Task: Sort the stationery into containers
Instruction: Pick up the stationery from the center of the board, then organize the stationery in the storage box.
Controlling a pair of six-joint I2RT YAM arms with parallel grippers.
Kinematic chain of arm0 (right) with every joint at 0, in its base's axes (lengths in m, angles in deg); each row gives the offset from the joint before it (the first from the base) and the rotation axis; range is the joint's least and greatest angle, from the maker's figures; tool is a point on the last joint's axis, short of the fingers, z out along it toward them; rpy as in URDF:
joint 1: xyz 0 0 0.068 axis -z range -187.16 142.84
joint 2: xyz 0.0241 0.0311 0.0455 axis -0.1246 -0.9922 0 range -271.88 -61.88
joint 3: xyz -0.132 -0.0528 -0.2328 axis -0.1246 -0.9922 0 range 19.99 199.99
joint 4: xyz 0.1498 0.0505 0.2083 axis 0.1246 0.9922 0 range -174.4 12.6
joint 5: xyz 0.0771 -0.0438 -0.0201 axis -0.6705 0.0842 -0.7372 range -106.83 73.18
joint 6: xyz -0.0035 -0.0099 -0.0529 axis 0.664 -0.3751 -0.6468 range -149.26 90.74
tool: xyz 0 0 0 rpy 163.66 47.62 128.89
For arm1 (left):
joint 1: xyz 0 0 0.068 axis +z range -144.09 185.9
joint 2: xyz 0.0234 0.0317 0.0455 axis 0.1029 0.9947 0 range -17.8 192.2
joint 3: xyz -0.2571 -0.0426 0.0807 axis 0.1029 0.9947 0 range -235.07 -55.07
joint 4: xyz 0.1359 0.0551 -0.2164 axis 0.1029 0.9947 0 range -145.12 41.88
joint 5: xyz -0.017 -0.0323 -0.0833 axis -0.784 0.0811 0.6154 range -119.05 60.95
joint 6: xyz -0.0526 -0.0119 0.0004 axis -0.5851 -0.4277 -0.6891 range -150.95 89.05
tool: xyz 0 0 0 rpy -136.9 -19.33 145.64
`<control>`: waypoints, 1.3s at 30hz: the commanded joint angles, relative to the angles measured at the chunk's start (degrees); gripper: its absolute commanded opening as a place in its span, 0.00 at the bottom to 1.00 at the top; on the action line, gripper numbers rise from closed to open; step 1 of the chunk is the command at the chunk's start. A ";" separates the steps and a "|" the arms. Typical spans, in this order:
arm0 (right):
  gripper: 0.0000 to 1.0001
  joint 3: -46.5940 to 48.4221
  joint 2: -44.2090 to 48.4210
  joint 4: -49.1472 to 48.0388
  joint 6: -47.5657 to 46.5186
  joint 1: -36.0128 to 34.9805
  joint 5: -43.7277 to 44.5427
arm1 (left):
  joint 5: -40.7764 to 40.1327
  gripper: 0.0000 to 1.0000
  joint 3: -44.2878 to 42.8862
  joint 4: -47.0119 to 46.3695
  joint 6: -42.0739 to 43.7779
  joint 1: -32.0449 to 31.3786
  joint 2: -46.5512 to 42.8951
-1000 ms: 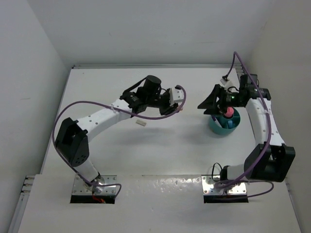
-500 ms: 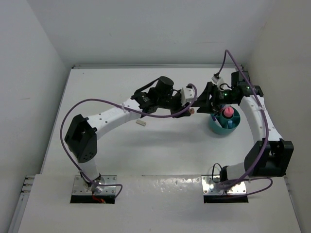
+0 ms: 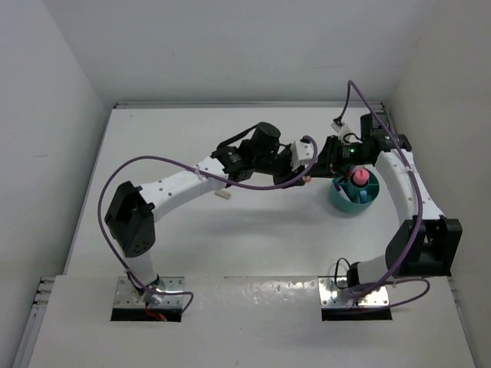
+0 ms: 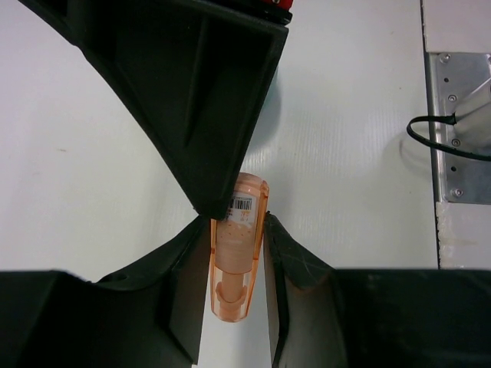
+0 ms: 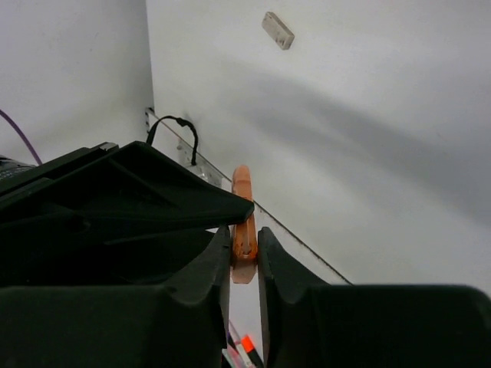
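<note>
Left of our left gripper [image 4: 235, 230] a small beige block eraser [image 3: 222, 195] lies flat. The gripper's black fingers clamp a short, translucent orange stick [image 4: 234, 261]. The right gripper [image 5: 244, 247] flanks the same stick narrowly, though we cannot tell whether it presses. Just right of it stands the round teal cup [image 3: 341, 205].

The left hand [image 4: 236, 230] pinches an orange stick [image 4: 234, 270] — black finger [image 4: 192, 100] seemingly touching.

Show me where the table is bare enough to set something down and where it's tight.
Bare: the wide near-centre stretch of table between the arm bases, in front of the eraser; also the far-left corner behind the left arm. Crowded: beside the teal cup, where left gripper and right gripper meet on the orange stick.
</note>
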 commanded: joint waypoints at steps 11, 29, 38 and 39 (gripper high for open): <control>0.00 2.95 1.99 4.71 -7.20 -0.75 2.97 | -3.92 0.42 -1.65 -1.19 -0.20 -0.32 0.10; 0.00 25.02 -0.65 39.26 -44.81 19.55 21.93 | -7.35 0.95 6.35 4.44 0.95 6.88 -8.33; 0.00 25.45 -6.35 39.17 -50.10 31.50 31.44 | -9.02 1.00 5.03 6.55 0.68 9.61 -8.77; 0.00 26.24 -8.10 39.26 -50.10 31.59 32.14 | -8.93 1.00 5.38 6.55 0.68 10.05 -8.60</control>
